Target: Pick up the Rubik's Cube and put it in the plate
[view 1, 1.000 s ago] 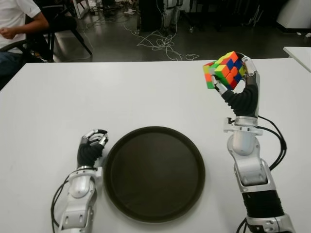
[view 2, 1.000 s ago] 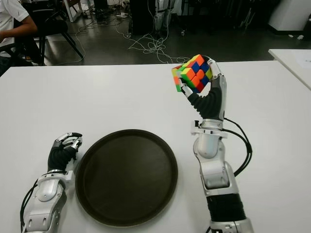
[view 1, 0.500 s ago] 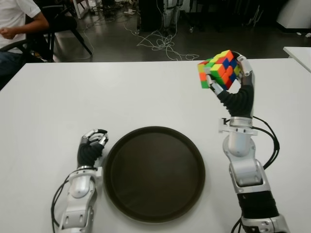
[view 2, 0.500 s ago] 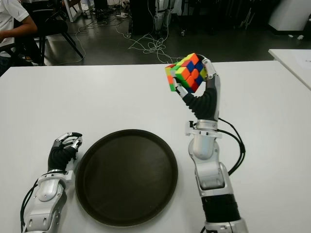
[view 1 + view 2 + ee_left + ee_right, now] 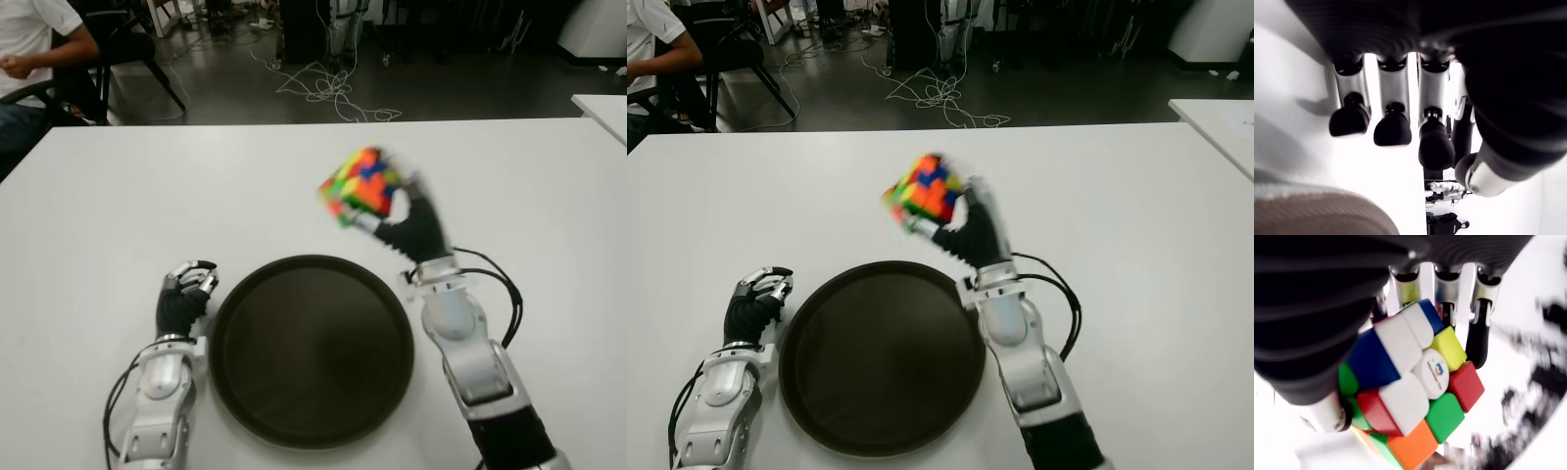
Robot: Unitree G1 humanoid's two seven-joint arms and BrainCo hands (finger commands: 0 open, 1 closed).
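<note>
Dark round plate [image 5: 311, 351] nearest, on white table [image 5: 118, 215]. L hand [image 5: 184, 294] just left of plate, fingers curled, holding nothing. R hand [image 5: 407, 227] above plate's far-right rim, fingers clamped round Rubik's Cube [image 5: 360, 186], held up off table.

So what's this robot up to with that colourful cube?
The robot's right hand grips a Rubik's Cube in the air, just past the far rim of the round dark plate on the white table. The cube is not yet in the plate. The left hand shows beside the plate, on its left.
</note>
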